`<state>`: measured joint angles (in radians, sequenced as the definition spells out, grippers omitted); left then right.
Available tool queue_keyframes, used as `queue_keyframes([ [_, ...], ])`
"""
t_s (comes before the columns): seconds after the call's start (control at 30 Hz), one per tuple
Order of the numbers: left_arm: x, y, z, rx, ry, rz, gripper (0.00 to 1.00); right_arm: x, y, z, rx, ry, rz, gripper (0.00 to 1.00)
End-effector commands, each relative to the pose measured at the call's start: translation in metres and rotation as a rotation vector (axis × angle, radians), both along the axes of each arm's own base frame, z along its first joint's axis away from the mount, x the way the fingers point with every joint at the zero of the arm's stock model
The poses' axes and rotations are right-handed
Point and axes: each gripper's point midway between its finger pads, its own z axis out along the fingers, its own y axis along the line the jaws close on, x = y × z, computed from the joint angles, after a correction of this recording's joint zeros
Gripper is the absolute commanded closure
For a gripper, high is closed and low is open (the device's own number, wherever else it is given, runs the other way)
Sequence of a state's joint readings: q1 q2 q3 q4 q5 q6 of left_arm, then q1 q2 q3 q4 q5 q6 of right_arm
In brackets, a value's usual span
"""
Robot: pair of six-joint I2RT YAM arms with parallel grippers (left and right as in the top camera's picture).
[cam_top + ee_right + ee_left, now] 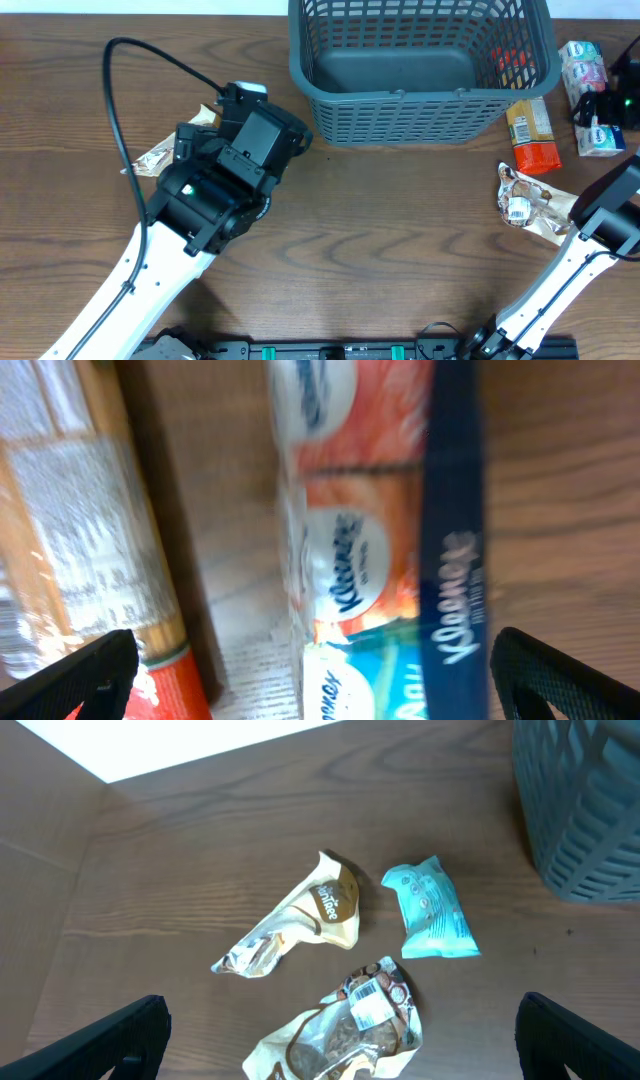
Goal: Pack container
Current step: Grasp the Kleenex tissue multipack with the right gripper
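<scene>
The dark blue-grey slotted container (420, 100) stands at the back middle; its floor looks bare, and its corner shows in the left wrist view (590, 810). My left gripper (340, 1050) is open and empty, above a clear snack packet with a barcode (350, 1030). A cream-brown packet (310, 915) and a teal packet (432, 910) lie just beyond. In the overhead view the left wrist (240, 130) hides its fingers. My right gripper (320, 680) is open, its fingers either side of a Kleenex tissue pack (370, 560) (600, 140), right of the container.
An orange-yellow packet (530, 130) lies by the container's right front corner and also shows in the right wrist view (90, 540). A crumpled foil packet (525, 195) lies in front of it. The tissue pack (582, 65) lies at the far right. Something red (512, 65) shows through the container's right wall.
</scene>
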<state>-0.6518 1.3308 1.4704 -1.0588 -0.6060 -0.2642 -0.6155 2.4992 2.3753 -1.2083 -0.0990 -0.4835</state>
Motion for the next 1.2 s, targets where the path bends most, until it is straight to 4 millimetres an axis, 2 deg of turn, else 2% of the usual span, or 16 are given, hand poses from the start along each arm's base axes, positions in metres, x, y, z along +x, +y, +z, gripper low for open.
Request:
queue_keyframes([
  [0.0,0.001,0.002,0.002,0.017,0.000,0.008,0.01,-0.012,-0.011,-0.026,-0.007,0.072,0.001,0.01],
  [0.13,-0.001,0.004,0.001,0.025,0.009,0.008,0.01,-0.019,-0.017,-0.036,0.006,0.089,-0.013,0.01],
  [0.4,-0.002,0.004,0.000,0.029,0.015,0.008,0.01,-0.029,-0.032,-0.037,-0.018,0.103,-0.030,0.01],
  [1.0,-0.002,0.004,0.000,0.029,0.015,0.008,0.01,-0.015,-0.029,-0.035,-0.003,0.039,0.008,0.01],
  [1.17,-0.002,0.004,0.000,0.029,0.014,0.008,0.01,-0.008,-0.022,-0.038,0.041,0.005,0.019,0.01],
])
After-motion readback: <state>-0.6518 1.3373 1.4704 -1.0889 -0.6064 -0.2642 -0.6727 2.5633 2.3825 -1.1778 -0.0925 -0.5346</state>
